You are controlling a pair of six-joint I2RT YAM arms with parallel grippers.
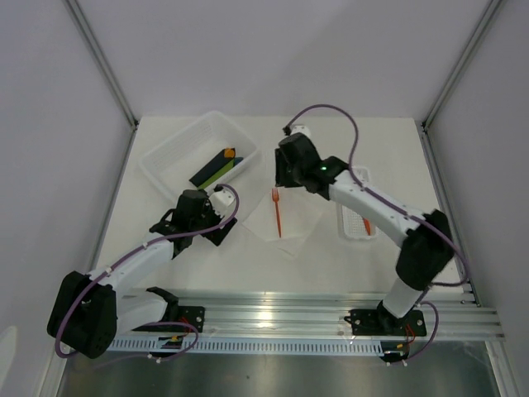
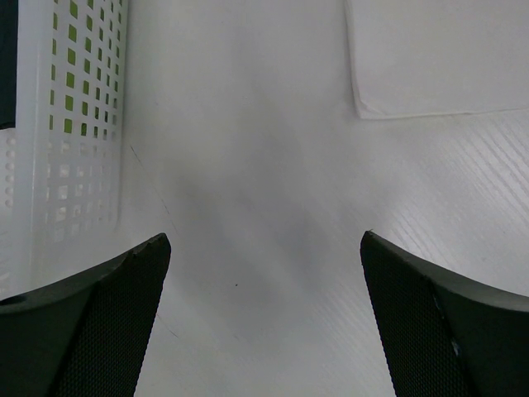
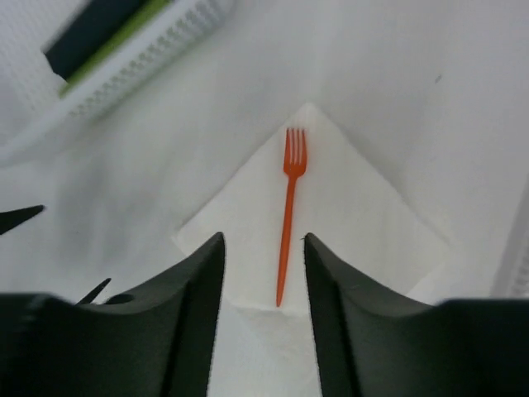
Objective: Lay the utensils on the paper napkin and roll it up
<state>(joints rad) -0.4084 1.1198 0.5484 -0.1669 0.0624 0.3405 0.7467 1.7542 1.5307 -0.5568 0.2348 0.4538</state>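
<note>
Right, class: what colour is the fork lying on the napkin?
Bright orange. The fork shows best in the right wrist view, on the white napkin.

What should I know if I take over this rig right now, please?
Left gripper: jaws open, empty, over bare table beside the bin.
Right gripper: jaws partly open, moving high above the table, not gripping the fork.
The fork lies on the paper napkin, tines toward a corner.
An orange piece, probably the spoon, lies in the narrow tray.
Done: fork placed. Left: spoon onto napkin, then roll it up.
</note>
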